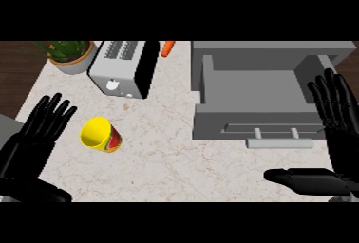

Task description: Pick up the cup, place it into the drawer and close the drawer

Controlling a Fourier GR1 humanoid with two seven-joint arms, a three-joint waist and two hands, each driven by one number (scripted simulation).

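Observation:
A yellow cup (pixel 99 135) with a red and green band stands upright on the marble counter, left of centre. The grey drawer (pixel 252 88) stands pulled out at the upper right, its inside bare, a handle (pixel 278 134) on its front. My left hand (pixel 35 135) is open at the left edge, fingers straight, just left of the cup and apart from it. My right hand (pixel 338 123) is open at the right edge, fingers up beside the drawer's right wall, thumb low along the counter.
A silver toaster (pixel 125 69) stands at the back, left of the drawer. A potted plant (pixel 70 54) sits at the back left corner. An orange carrot (pixel 167 48) lies to the right of the toaster. The counter's left edge runs near my left hand.

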